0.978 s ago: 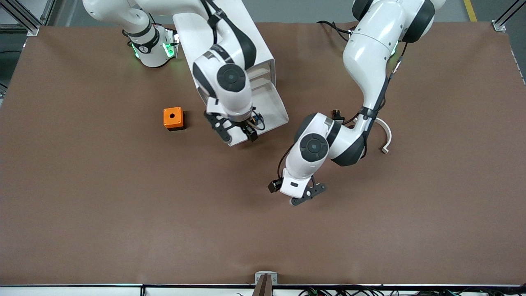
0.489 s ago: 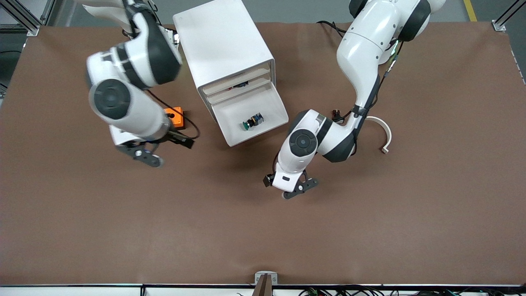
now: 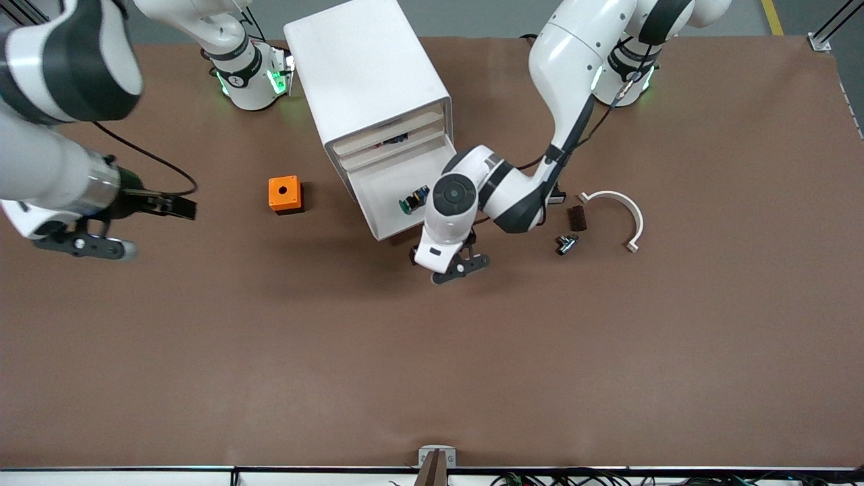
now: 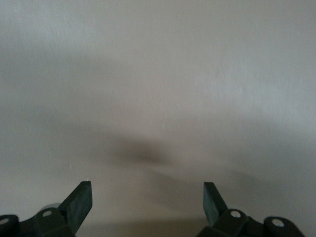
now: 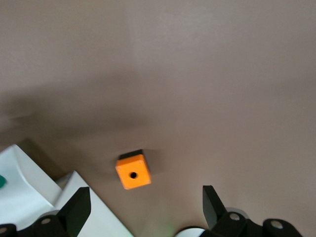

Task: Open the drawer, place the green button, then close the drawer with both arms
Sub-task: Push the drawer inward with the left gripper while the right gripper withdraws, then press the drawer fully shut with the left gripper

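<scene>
White plastic, the drawer (image 3: pixel 412 192) stands pulled out with the button (image 3: pixel 413 200) lying in it. The left gripper (image 3: pixel 453 262) hovers spread and empty by its front, and an off-centre push could skew or jam it. The right gripper (image 3: pixel 84 244), also spread and empty, waits toward the right arm's end; its wrist view and the front view show the orange cube (image 5: pixel 133 171) from above.

Brown matte table surface (image 3: pixel 432 364) under even overhead light; grey floor (image 3: pixel 499 17) at the top edge; aluminium frame posts (image 3: pixel 827 30) at the table's corners.
</scene>
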You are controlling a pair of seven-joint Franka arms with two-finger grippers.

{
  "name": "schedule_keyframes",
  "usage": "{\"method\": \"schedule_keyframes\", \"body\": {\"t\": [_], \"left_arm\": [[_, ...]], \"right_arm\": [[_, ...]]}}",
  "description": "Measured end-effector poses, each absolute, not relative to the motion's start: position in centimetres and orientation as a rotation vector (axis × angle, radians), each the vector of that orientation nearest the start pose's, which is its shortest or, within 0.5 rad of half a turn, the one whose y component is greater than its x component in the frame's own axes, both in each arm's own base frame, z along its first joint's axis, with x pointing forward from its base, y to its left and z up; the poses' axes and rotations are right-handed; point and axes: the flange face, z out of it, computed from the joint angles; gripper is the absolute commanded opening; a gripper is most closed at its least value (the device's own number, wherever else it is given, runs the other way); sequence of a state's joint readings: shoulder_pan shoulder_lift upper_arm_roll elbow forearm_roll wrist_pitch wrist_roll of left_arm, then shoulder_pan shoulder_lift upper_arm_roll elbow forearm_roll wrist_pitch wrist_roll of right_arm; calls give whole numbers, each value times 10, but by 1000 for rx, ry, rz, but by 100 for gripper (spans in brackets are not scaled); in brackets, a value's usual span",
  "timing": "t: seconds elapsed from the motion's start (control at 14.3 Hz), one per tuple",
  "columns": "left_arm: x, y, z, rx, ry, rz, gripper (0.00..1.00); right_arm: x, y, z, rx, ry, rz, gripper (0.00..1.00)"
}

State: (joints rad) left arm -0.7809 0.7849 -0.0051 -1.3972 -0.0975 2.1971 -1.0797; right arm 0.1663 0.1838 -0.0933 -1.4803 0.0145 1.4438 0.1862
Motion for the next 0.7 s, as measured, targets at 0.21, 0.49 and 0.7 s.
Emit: {"method": "schedule_keyframes", "body": {"t": [0.21,0.49,0.7], "left_arm": [[477,-546,241,-3142,-527,109,99],[442,-572,239,-3133,-507,116,99],[427,-581,237,-3118,-555,124,99]], "right_arm": [[582,-9,565,-3157,90,348,100],[581,-39,570,-3158,92,336,100],[583,-38,587,-3171,88,279,100]]}}
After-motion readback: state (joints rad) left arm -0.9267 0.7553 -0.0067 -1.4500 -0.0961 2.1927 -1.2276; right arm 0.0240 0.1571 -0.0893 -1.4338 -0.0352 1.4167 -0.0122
